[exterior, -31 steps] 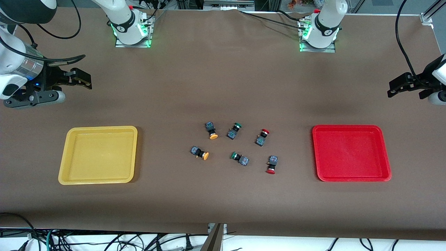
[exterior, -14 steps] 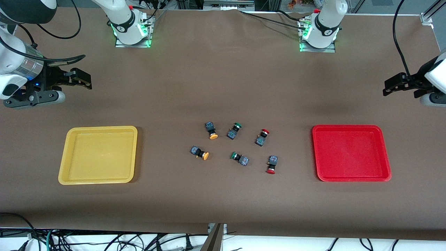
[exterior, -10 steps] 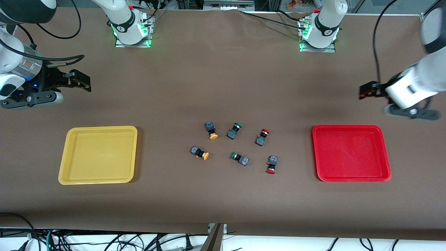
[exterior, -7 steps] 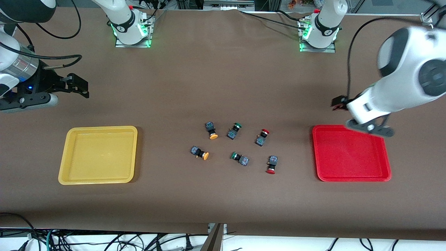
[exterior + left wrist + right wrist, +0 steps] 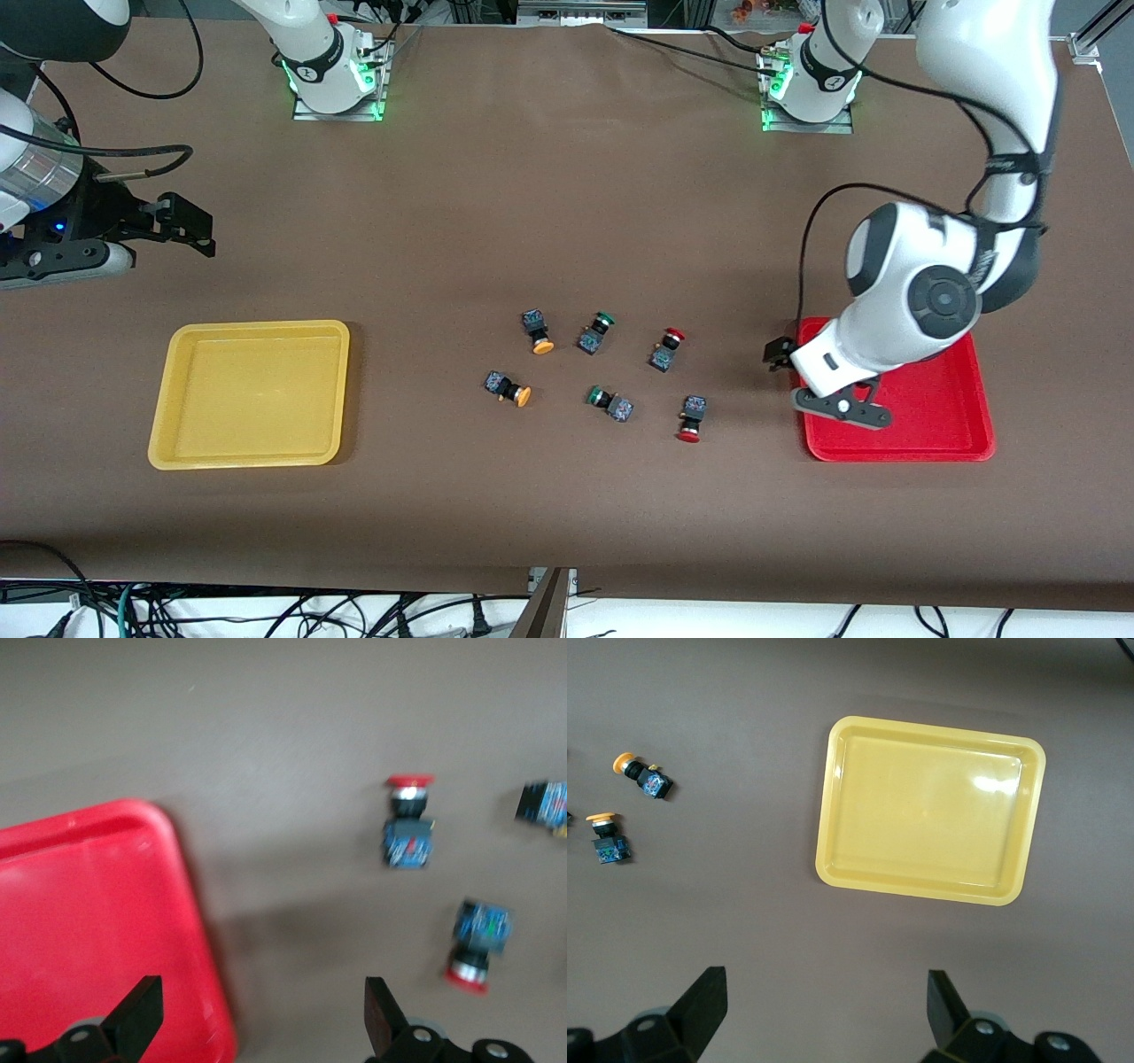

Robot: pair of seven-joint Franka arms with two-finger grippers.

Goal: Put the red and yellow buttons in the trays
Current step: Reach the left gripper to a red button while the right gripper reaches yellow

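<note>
With its fingers spread wide and nothing between them, the left gripper hangs over the edge of the red tray that faces the buttons, partly above the bare brown table. Its wrist view shows that tray's rounded corner and, on the cloth close by, the two red buttons lying on their sides.

One red button lies nearest the tray; the other red button lies farther from the front camera. Toward the right arm's end of the table come two green-capped switches, one farther from the camera and one nearer. After them lie the two yellow buttons, one farther from the camera and one nearer. All six rest apart from one another, between the trays.

The yellow tray sits toward the right arm's end of the table and holds nothing, as does the red one.

The right gripper waits with its fingers parted and unloaded, over bare table near that end, farther from the front camera than the yellow tray.
</note>
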